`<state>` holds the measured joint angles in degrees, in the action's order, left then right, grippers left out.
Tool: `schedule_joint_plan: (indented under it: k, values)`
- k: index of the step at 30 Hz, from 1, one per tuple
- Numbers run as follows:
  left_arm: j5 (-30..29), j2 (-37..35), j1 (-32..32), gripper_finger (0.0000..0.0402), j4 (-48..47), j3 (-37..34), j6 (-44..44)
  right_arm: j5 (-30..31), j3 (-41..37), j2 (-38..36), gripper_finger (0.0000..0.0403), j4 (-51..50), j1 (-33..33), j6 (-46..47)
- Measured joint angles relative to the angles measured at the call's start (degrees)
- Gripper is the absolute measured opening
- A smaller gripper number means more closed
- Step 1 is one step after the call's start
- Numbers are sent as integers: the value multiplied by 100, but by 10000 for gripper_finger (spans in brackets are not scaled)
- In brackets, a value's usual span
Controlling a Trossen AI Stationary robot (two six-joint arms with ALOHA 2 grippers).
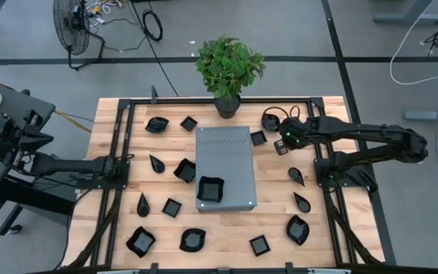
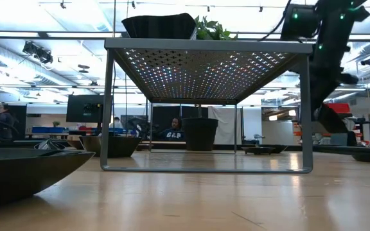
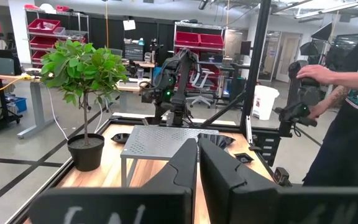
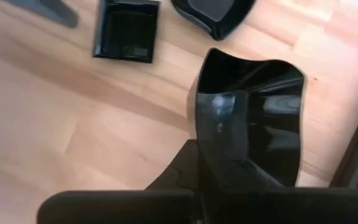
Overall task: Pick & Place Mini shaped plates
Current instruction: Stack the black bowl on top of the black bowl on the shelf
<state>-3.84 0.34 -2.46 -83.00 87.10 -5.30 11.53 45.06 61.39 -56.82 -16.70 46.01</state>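
Many mini shaped plates, small glossy black dishes, lie scattered on the wooden table (image 1: 112, 221). One square plate (image 1: 210, 190) sits on the near end of the grey perforated slab (image 1: 226, 156), which stands on thin legs (image 2: 108, 109). My right gripper (image 1: 283, 141) hangs right of the slab's far end, shut on a square wavy-edged plate (image 4: 253, 118). Below it lie a small square plate (image 4: 126, 31) and a rounded one (image 4: 213, 15). My left gripper (image 3: 197, 165) waits shut and level at the table's left side (image 1: 120, 164). My right gripper pinches one side wall (image 4: 219, 134) of the wavy-edged plate between its two fingers, at the plate's rim. The fingers slant down from above. The plate is lifted clear of the wood and sits tilted in the hold, its hollow facing the wrist camera.
A potted plant (image 1: 230, 65) stands at the table's far edge, behind the slab. Black frame rails (image 1: 116, 190) run along both sides of the table. A person (image 3: 347, 93) stands at the table's near side, hands on a control handle. Bare wood shows around the slab's feet.
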Motion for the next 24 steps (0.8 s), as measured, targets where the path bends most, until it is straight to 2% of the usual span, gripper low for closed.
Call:
schedule_joint_plan:
  k: [8,14,24]
  values:
    - [0,1,-1,23,0,0,-1,-2,873,0,0,-827,507,-891]
    - [0,0,-2,23,0,-2,0,-1,1756,19,0,-1076,967,-1262]
    - [0,0,-1,23,-1,1,-1,-17,3367,768,0,-1478,1772,-2181]
